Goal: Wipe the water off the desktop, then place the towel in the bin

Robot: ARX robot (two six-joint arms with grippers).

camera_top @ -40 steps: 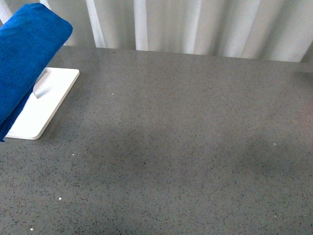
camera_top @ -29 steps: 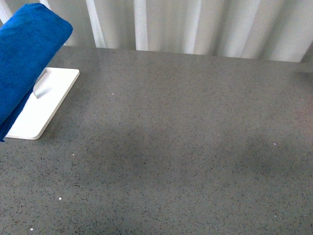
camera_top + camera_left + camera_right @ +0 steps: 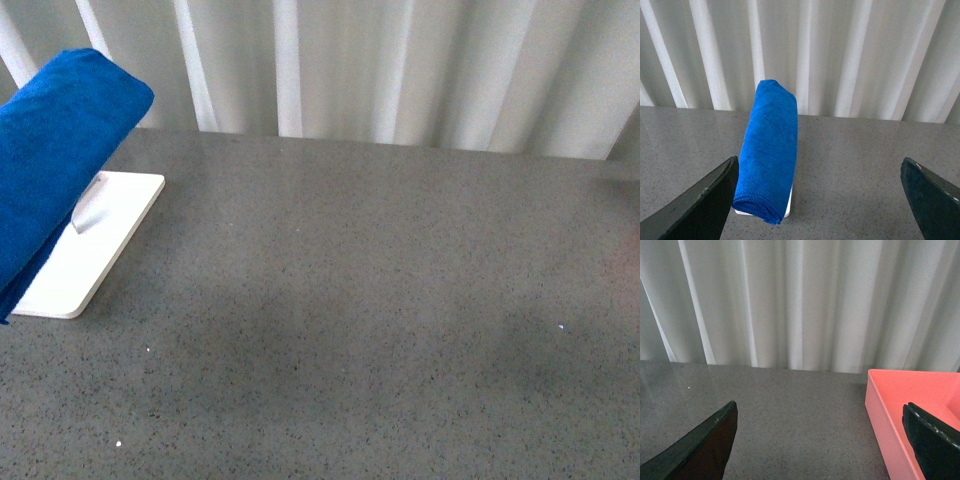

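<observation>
The blue towel (image 3: 50, 185) hangs folded over a rack on a white tray base (image 3: 95, 240) at the far left of the dark grey speckled desktop (image 3: 380, 300). In the left wrist view the towel (image 3: 769, 150) lies ahead of my left gripper (image 3: 820, 200), toward its left finger; the gripper is open and empty, well apart from it. My right gripper (image 3: 820, 440) is open and empty above the desktop (image 3: 790, 410), with the pink bin (image 3: 910, 410) beside its right finger. No water shows plainly. Neither gripper shows in the front view.
White pleated curtains (image 3: 380, 70) run along the desktop's far edge. The white tray base shows under the towel in the left wrist view (image 3: 788, 210).
The front view has tilted slightly: the towel, tray and desktop edge all sit lower in the picture than before. Nothing on the desktop has moved.
</observation>
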